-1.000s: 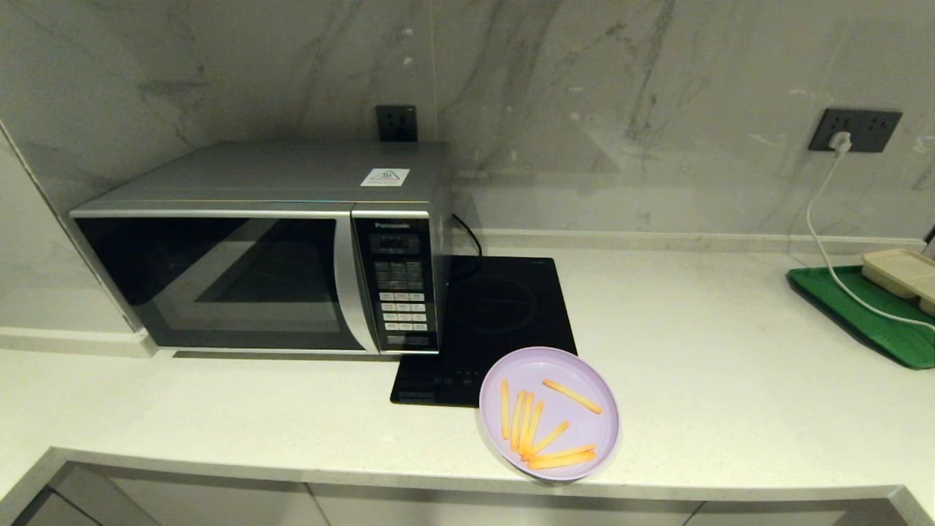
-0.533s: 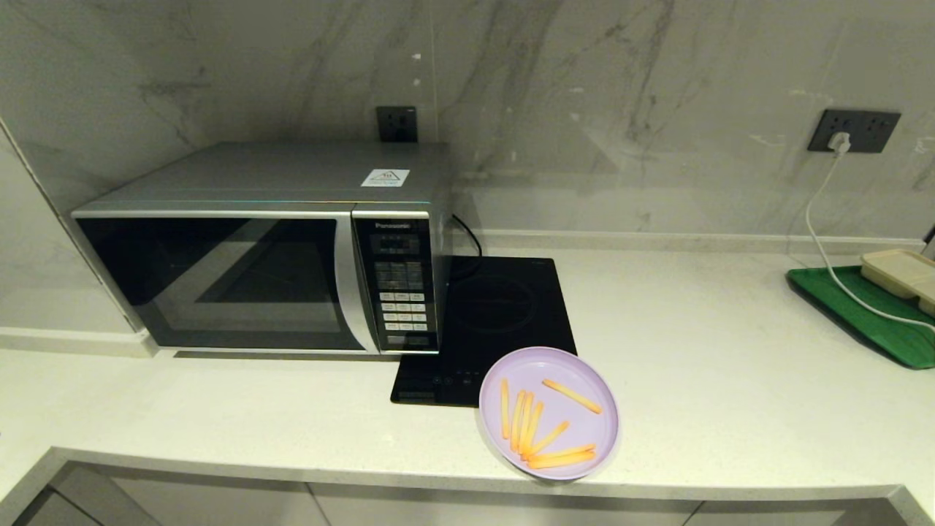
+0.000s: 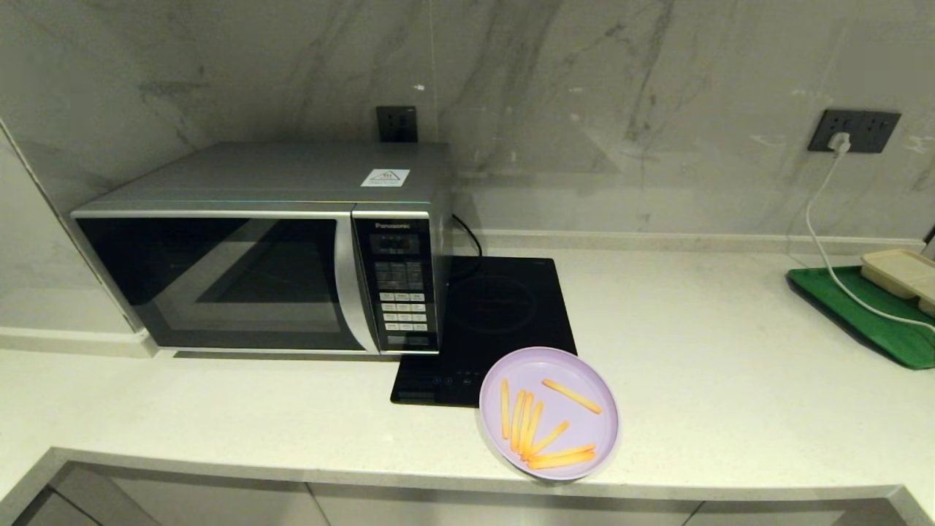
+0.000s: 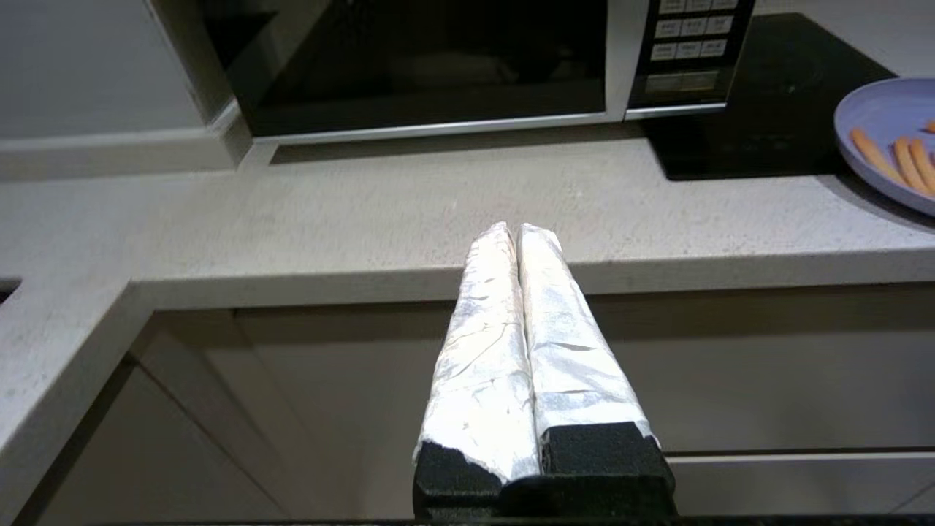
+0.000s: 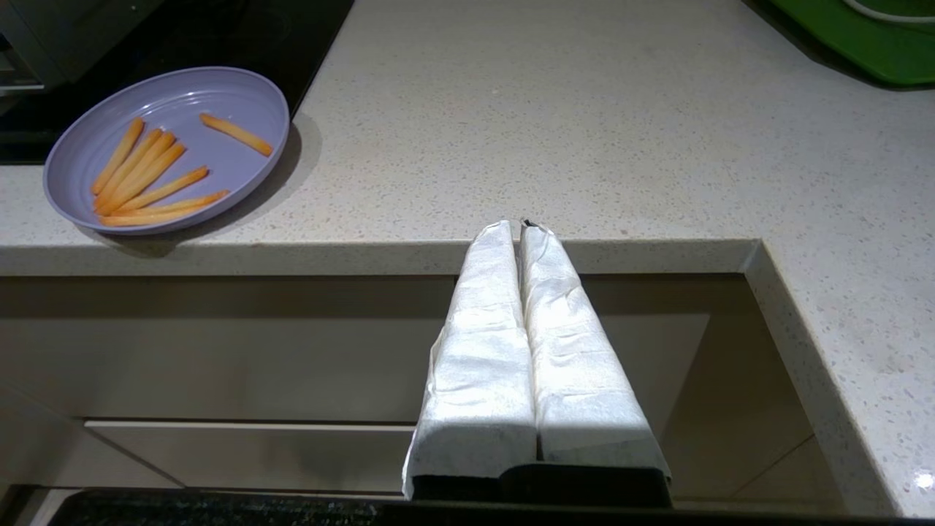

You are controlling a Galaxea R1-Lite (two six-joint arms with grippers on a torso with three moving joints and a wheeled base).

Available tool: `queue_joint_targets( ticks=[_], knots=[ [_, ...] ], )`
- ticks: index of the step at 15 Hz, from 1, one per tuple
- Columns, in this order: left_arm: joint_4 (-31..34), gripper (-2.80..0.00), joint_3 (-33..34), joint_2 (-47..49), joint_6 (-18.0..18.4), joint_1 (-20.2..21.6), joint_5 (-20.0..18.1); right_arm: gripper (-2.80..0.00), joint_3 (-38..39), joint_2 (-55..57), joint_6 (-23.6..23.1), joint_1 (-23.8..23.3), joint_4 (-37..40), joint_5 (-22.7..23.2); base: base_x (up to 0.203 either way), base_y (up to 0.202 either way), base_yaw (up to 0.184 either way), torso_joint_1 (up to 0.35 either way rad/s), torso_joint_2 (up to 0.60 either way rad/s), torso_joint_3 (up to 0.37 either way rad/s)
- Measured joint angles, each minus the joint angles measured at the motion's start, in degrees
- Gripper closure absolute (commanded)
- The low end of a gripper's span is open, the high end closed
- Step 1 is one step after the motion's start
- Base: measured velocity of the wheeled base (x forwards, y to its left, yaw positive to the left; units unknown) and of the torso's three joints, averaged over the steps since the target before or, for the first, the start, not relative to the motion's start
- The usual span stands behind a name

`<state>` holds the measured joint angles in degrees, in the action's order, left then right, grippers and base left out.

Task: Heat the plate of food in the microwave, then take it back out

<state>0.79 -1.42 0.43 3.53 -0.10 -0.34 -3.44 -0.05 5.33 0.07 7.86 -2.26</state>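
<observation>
The silver microwave (image 3: 277, 248) stands at the back left of the counter with its dark glass door closed. A lilac plate of food (image 3: 548, 412), holding several orange fries, rests near the counter's front edge, partly on the black cooktop (image 3: 497, 314). Neither arm appears in the head view. My left gripper (image 4: 517, 230) is shut and empty, held in front of and above the counter edge, facing the microwave (image 4: 438, 66); the plate (image 4: 887, 139) lies off to its right. My right gripper (image 5: 517, 226) is shut and empty, also at the counter edge, right of the plate (image 5: 169, 146).
A green tray (image 3: 869, 314) with a beige rectangular tray (image 3: 902, 274) on it sits at the far right, crossed by a white cable (image 3: 825, 241) from a wall socket. Cabinet fronts (image 4: 365, 394) lie below the counter edge.
</observation>
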Motion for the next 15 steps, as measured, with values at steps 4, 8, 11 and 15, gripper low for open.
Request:
queue_joint_targets(
  ticks=[4, 8, 11, 15],
  knots=[
    [0.06, 0.0, 0.89, -0.36, -0.94, 0.07, 0.01, 0.0, 0.0, 0.0, -0.01, 0.0, 0.01, -0.02, 0.0, 0.0, 0.0, 0.0, 0.0, 0.0],
    [0.1, 0.0, 0.84, -0.43, -3.88, 0.05, 0.82, 0.0, 0.0, 0.0, 0.01, 0.0, -0.01, -0.05, 0.0, 0.0, 0.0, 0.0, 0.0, 0.0],
    [0.02, 0.0, 0.79, -0.43, -3.42, 0.07, 0.73, 0.0, 0.0, 0.02, -0.26, 0.0, 0.01, 0.03, 0.0, 0.0, 0.0, 0.0, 0.0, 0.0],
    [0.0, 0.0, 0.79, -0.43, -2.76, 0.07, 0.52, 0.0, 0.0, 0.01, -0.27, 0.0, 0.01, 0.09, 0.0, 0.0, 0.0, 0.0, 0.0, 0.0]
  ],
)
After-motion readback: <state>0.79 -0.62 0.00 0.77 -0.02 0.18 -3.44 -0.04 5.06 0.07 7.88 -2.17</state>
